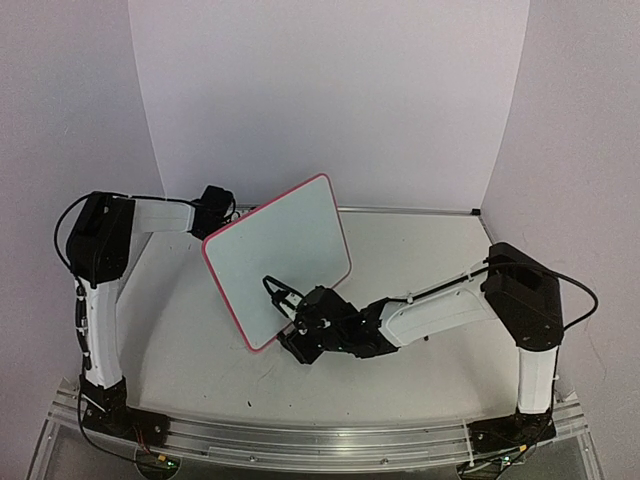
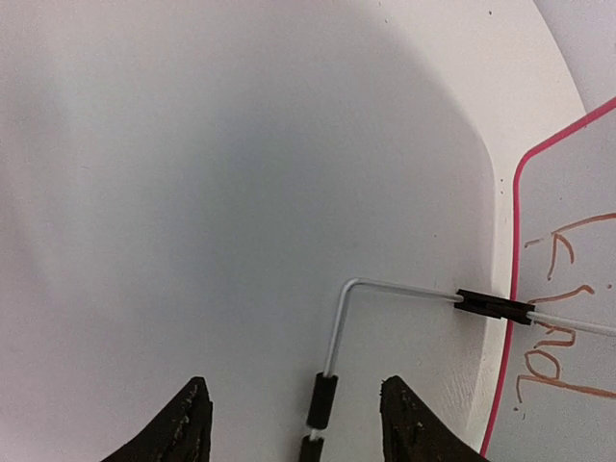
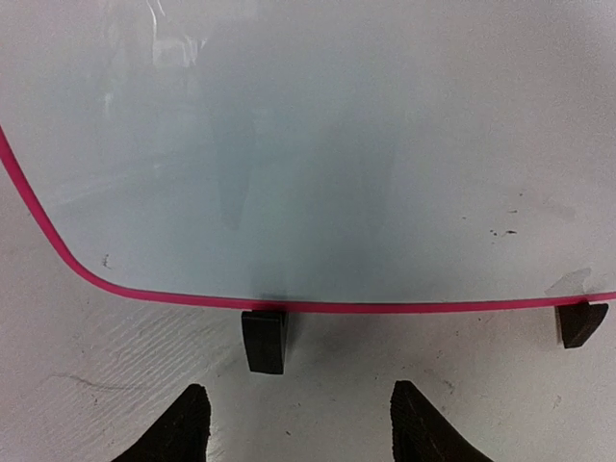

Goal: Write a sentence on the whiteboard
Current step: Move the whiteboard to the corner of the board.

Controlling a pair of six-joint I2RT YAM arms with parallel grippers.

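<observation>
The whiteboard point(image 1: 280, 250), white with a red-pink rim, stands tilted at the table's middle. The face seen from the top and in the right wrist view point(image 3: 308, 144) is blank; no dark sentence shows. My right gripper point(image 1: 287, 330) is open and empty, low in front of the board's bottom edge, its fingertips point(image 3: 183, 428) apart just short of a black foot point(image 3: 265, 339). A second foot point(image 3: 580, 322) is at the right. My left gripper point(image 1: 220, 203) is open behind the board's far-left corner. Its view shows the board's edge point(image 2: 568, 192) with reddish handwriting point(image 2: 563, 327).
A bent metal wire point(image 2: 342, 308) with black sleeves runs from the board's rim down between my left gripper's fingers point(image 2: 192, 423) without touching them. White backdrop walls point(image 1: 330, 90) close the back and sides. An aluminium rail point(image 1: 320, 440) runs along the near edge.
</observation>
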